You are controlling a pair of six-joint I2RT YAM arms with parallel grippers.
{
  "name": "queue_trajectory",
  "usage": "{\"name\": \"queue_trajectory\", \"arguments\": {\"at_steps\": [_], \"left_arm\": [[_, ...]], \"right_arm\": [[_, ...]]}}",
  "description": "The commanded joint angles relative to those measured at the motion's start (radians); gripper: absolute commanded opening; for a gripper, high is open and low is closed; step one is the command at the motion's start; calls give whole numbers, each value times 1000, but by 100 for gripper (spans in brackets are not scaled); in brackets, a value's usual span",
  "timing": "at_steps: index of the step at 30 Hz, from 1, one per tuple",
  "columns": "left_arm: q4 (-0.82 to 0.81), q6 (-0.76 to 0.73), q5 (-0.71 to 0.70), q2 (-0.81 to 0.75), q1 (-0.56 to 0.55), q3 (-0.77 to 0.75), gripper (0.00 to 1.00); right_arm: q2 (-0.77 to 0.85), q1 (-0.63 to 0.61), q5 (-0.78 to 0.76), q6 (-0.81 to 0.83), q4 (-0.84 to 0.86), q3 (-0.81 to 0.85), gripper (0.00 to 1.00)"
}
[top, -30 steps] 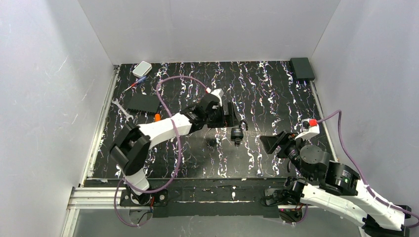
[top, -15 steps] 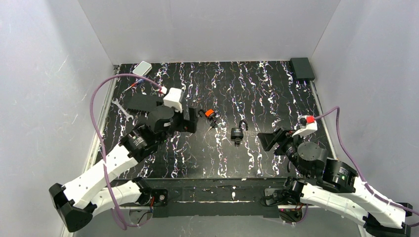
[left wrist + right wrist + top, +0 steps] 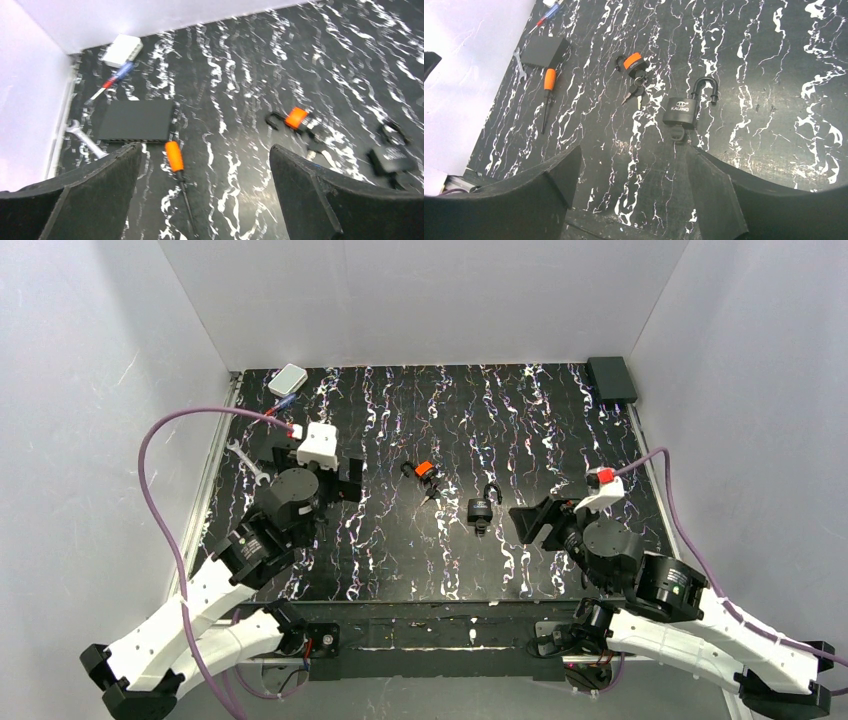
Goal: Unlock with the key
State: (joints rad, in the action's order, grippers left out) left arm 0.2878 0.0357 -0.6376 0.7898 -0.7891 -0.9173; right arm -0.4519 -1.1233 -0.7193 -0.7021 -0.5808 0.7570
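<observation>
Both grippers hung spread wide and empty at the near side, the right gripper [image 3: 633,155] near right and the left gripper [image 3: 205,157] near left. Just beyond the right one, mid-table, the key [image 3: 678,134] sat pushed into the near end of the padlock [image 3: 680,112], whose shackle stood sprung open. Farther left lay spare keys [image 3: 636,91] touching an orange-and-black padlock [image 3: 634,63], then an orange-handled screwdriver [image 3: 549,79] beside a flat black box [image 3: 544,51].
</observation>
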Motion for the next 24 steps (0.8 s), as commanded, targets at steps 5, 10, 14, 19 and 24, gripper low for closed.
{"name": "queue_trajectory", "arguments": {"at_steps": [5,10,14,19,24], "left_arm": [[-214,-207,-324,-106,11,164,95],[-228,-217,-307,-197,11,210,95],[-216,-209,-313,-172,11,199,95],[-196,-199,-299,-158,11,193,95],[-197,-204,-306,-148,11,193,95]], "right_arm": [[-94,-4,77,-57,77,-33,89],[-136,-3,87,-77,90,-47,93],[-114,-3,86,-68,158,-99,94],[-73,-3,91,-74,218,-145,97],[-62,-3,83,-92,200,-135,98]]}}
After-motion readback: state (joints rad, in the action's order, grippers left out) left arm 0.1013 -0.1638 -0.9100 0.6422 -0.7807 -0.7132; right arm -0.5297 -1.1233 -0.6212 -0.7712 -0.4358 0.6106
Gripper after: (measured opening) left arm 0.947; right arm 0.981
